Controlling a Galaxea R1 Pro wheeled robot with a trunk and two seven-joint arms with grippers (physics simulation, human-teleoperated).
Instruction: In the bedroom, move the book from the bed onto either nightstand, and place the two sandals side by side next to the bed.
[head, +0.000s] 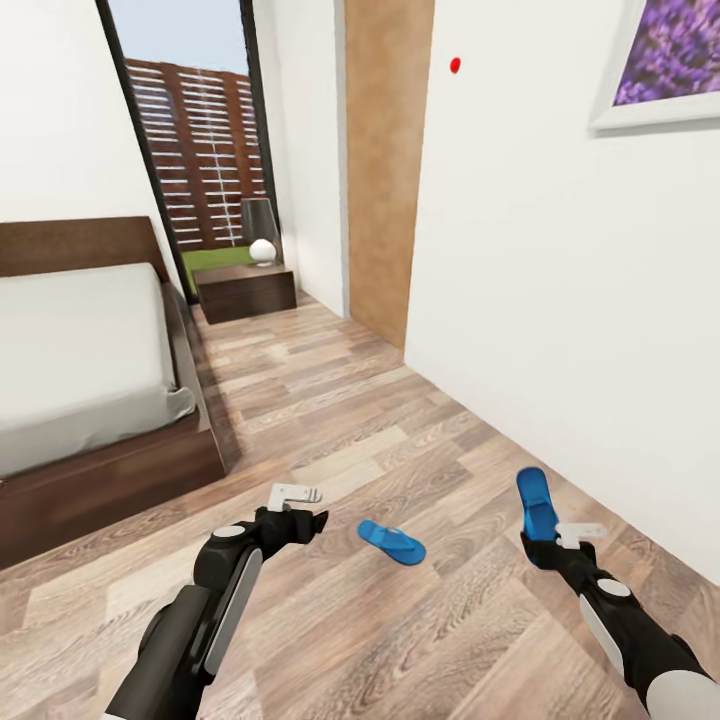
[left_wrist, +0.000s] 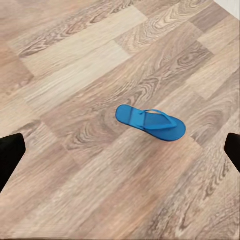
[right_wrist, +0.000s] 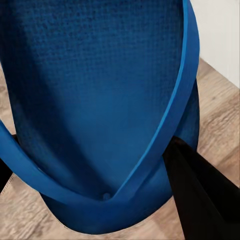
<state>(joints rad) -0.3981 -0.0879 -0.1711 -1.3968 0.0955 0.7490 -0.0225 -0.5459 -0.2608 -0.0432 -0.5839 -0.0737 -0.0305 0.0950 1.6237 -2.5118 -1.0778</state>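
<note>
My right gripper (head: 548, 545) grips one light, floppy sandal (head: 536, 503) by its end (the other sandal (head: 392, 541) lies nearer the bed (head: 90, 370)); my left gripper (head: 318, 519) hangs spread, empty.

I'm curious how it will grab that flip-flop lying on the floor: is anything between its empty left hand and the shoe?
Nothing visible is. The sandal on the floor lies flat on bare wood planks, apart from the open left gripper, with open floor between them. The other sandal is held in the right gripper, off to the side.
</note>
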